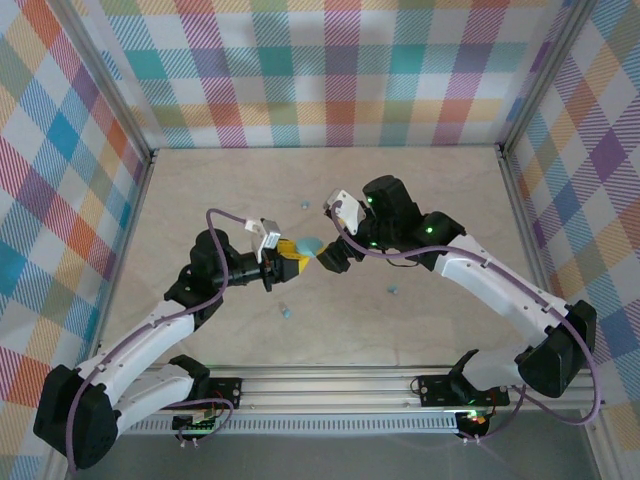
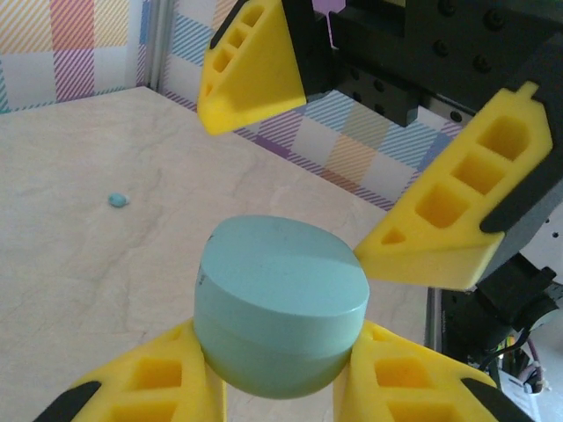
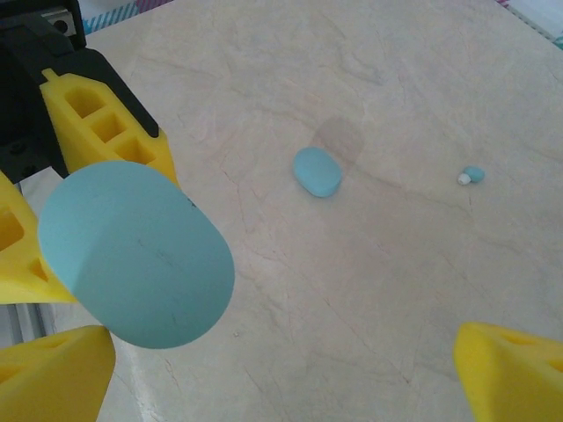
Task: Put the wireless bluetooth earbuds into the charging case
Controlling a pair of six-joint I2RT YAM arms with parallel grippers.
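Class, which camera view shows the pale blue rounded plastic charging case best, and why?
The left wrist view: the pale blue rounded plastic charging case sits close up, lid seam visible, held in the left hand. The right wrist view shows its flat face; the top external view shows a small blob.

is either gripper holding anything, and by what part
The left gripper holds the pale blue charging case by its lower half, pinched from both sides, with the top end free. The right gripper is open beside it, holding nothing.
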